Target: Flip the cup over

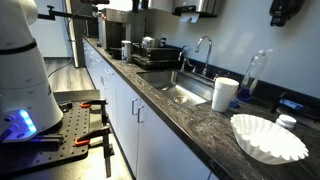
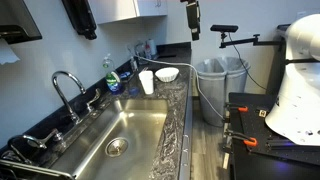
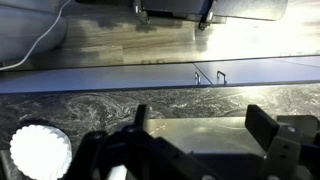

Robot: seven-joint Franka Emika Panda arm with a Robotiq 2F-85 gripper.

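Plain white tapered cup (image 1: pixel 225 93) standing on dark stone counter (image 1: pixel 200 127) between steel sink (image 1: pixel 178 94) and fluted white bowl (image 1: pixel 268 138); black gripper (image 3: pixel 200 122) spread, empty.

White cup (image 1: pixel 225 93) beside sink (image 1: pixel 181 96)
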